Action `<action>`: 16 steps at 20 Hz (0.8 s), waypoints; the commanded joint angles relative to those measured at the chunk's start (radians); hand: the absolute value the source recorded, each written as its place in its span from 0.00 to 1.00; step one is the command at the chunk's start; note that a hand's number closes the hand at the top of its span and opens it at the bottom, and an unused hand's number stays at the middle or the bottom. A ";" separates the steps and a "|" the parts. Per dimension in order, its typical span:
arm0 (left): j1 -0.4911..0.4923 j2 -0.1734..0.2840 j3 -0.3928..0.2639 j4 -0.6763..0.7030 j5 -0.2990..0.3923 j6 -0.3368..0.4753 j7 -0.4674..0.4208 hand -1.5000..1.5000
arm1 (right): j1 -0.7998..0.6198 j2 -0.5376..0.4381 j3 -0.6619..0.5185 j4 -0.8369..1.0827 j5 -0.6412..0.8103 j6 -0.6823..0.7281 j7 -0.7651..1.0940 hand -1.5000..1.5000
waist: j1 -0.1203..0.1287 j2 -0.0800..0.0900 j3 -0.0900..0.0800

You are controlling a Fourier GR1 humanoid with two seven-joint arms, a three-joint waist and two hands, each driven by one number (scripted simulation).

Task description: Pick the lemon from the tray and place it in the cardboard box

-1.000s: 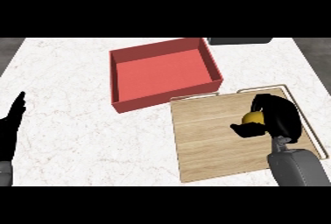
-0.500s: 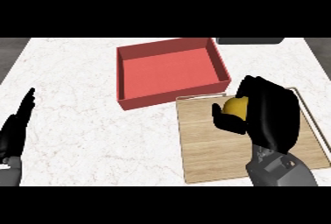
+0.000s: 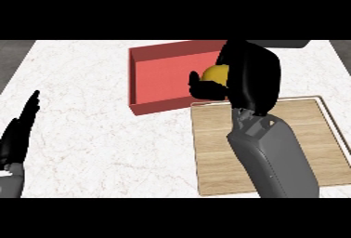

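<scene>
My right hand (image 3: 250,74) is shut on the yellow lemon (image 3: 217,73), whose left side shows between thumb and fingers. Hand and lemon hang over the right part of the red open box (image 3: 161,76), above its near right corner. The wooden tray (image 3: 212,148) lies in front of the box at the right, partly covered by my grey right forearm (image 3: 274,158). My left hand (image 3: 17,137) rests open at the left edge, fingers pointing up.
A white marble counter (image 3: 89,88) surrounds box and tray. A dark object (image 3: 288,43) shows at the far edge behind the box, its left end hidden by my right hand.
My right hand has lifted the lemon off the tray and carried it forward and left, until it is over the red box. The left hand has barely shifted.
</scene>
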 commanded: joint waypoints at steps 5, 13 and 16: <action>0.015 -0.021 -0.013 -0.009 -0.005 -0.012 -0.013 0.50 | -0.274 0.009 -0.166 0.422 -0.120 -0.259 -0.047 1.00 | 0.019 0.007 0.001; -0.030 -0.016 -0.009 -0.024 -0.019 -0.005 0.020 0.50 | -0.487 -0.011 -0.322 0.854 -0.220 -0.432 -0.200 1.00 | 0.036 0.015 0.001; -0.032 -0.021 -0.017 0.012 -0.025 -0.013 -0.020 0.50 | -0.566 -0.001 -0.350 1.002 -0.219 -0.484 -0.197 1.00 | 0.043 0.019 0.000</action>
